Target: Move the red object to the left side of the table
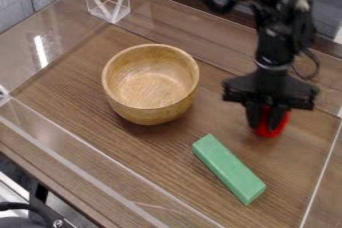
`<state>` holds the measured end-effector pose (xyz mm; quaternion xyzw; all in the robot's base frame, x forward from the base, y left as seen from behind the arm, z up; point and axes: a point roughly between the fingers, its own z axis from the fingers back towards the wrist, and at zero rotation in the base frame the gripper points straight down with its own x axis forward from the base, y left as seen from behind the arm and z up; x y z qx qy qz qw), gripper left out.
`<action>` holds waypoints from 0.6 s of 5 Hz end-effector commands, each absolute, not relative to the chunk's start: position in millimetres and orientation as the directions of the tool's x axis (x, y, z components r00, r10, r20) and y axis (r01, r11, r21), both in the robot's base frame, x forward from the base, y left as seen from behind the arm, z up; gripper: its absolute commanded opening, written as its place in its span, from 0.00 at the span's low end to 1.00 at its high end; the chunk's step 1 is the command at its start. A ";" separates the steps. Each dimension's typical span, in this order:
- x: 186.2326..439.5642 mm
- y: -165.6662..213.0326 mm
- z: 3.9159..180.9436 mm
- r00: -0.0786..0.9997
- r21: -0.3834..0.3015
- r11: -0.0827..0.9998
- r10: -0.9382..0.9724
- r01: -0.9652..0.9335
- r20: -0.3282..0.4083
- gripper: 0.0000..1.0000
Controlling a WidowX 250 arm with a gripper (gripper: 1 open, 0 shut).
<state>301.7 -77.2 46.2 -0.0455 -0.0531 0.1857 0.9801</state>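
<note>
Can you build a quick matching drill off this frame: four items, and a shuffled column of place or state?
Items:
1. wooden bowl
2. green block
3. red strawberry toy
4. clear acrylic stand

Places or states:
A. between the fingers of the tool, at the right side of the table
B. far left corner
C. flat near the front edge, lying diagonally
D. empty, left of centre

Pairs: 1-D, 2-C, 3-A, 4-B
</note>
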 end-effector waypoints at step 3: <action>281.9 8.9 146.8 0.872 -0.186 0.905 0.420 -0.382 0.250 0.00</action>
